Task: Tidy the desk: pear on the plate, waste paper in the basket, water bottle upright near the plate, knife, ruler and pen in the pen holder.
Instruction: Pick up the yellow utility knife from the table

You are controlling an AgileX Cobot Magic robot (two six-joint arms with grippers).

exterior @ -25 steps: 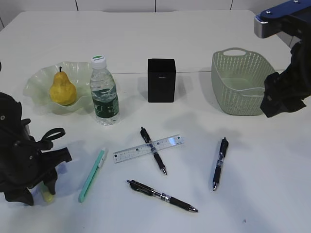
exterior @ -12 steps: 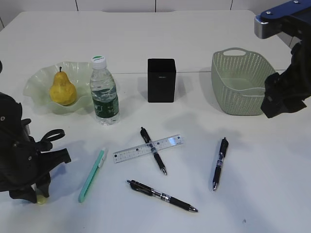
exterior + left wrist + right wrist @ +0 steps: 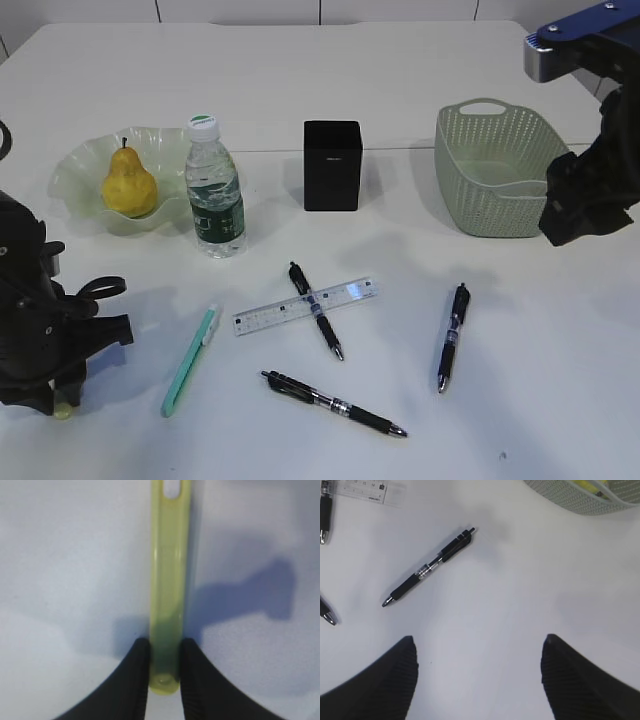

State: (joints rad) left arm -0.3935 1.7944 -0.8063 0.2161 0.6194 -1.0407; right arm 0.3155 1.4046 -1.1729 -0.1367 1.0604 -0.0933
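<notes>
Pinching yellow-green strip (image 3: 166,605) left pincer (image 3: 165,672), right pincer (image 3: 477,672) wide, empty, desk (image 3: 560,400) bare beneath.

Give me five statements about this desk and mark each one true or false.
1. The pear lies on the plate. True.
2. The bottle lies on its side. False: it stands upright beside the plate.
3. A pen crosses the ruler. True.
4. The left hand is open over bare desk. False: its fingers are closed on a yellow-green strip.
5. The holder stands inside the basket. False: it stands on the desk, left of the basket.
</notes>
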